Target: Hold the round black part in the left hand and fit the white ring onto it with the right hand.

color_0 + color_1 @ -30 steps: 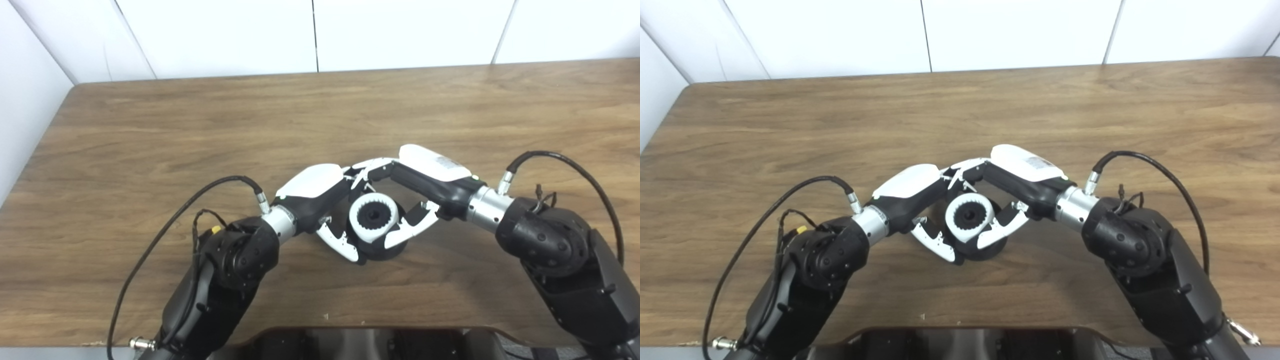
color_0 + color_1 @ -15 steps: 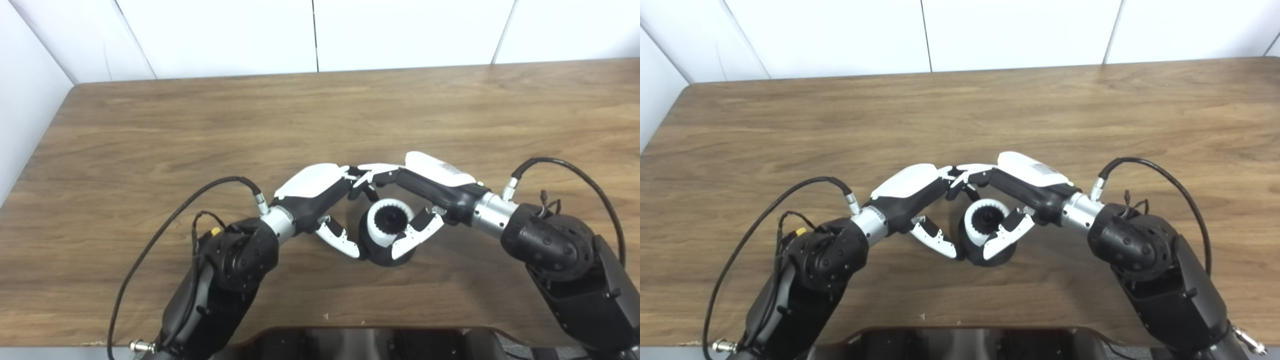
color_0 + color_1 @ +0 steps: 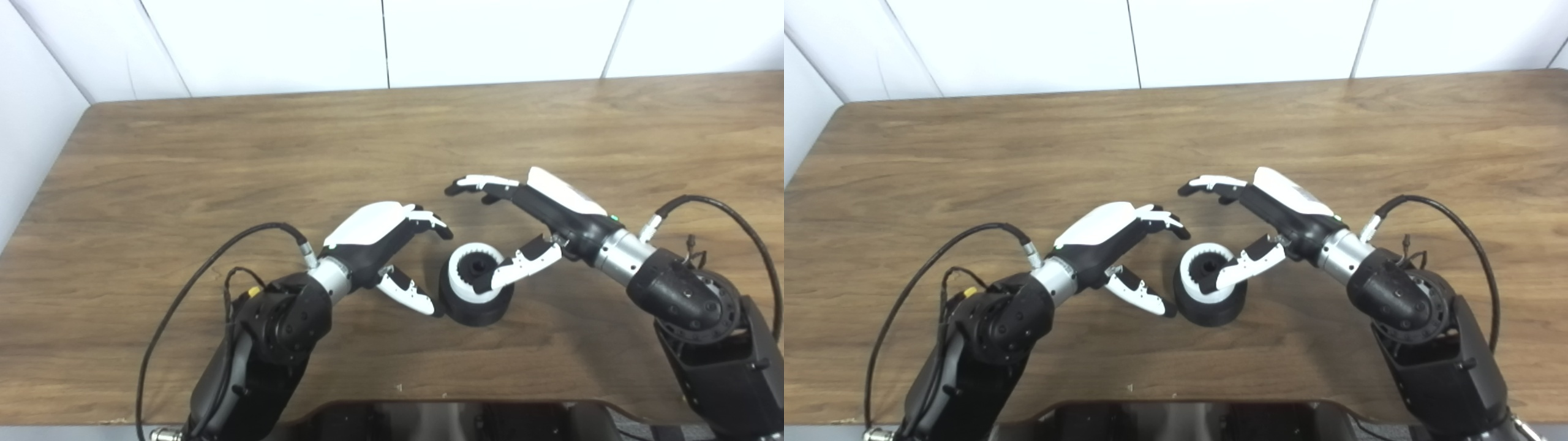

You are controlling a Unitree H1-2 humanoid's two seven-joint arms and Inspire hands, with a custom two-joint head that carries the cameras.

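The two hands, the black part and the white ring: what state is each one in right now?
Left hand: open, holding nothing, beside the round black part.
Right hand: open, thumb over the white ring.
Round black part: standing on the table.
White ring: seated on top of the black part.

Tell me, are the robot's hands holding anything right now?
No. The left hand and right hand are both open, beside the round black part, which stands on the wooden table with the toothed white ring on top.

a wood-grain desk (image 3: 245, 153) is seen, backed by white wall panels (image 3: 490, 37) divided by thin dark vertical seams.
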